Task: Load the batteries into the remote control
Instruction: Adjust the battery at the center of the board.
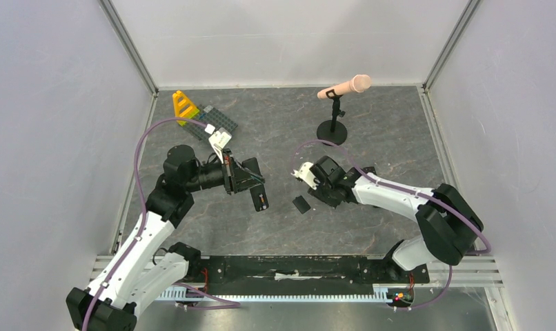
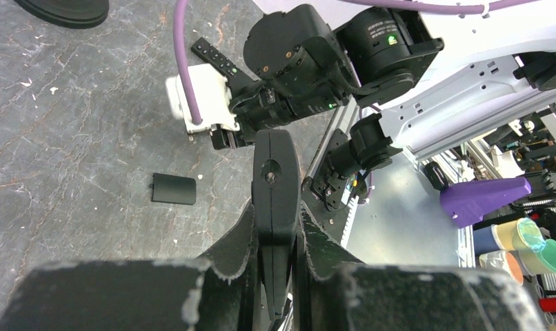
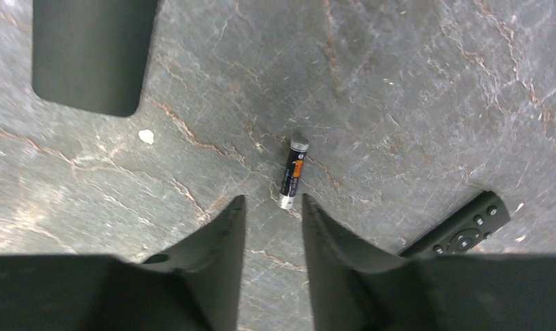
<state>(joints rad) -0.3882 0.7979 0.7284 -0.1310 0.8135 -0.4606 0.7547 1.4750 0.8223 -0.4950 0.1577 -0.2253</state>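
Note:
My left gripper [image 1: 244, 178] is shut on the slim black remote control [image 1: 258, 186] and holds it flat above the table; a small orange-red piece shows near one end. In the left wrist view the remote [image 2: 275, 172] is clamped between the fingers [image 2: 230, 241]. My right gripper [image 3: 272, 203] is open and points down at the table, with a dark battery with an orange band [image 3: 292, 172] lying just beyond its fingertips. The small black cover [image 1: 301, 204] lies flat between the arms, also in the right wrist view [image 3: 89, 55]. The right gripper [image 1: 316, 192] hides the battery from above.
A black remote with buttons [image 3: 461, 234] lies to the right of my right gripper. A pink microphone on a black stand [image 1: 337, 103] is at the back. A yellow piece and a grey block plate [image 1: 199, 114] are at the back left.

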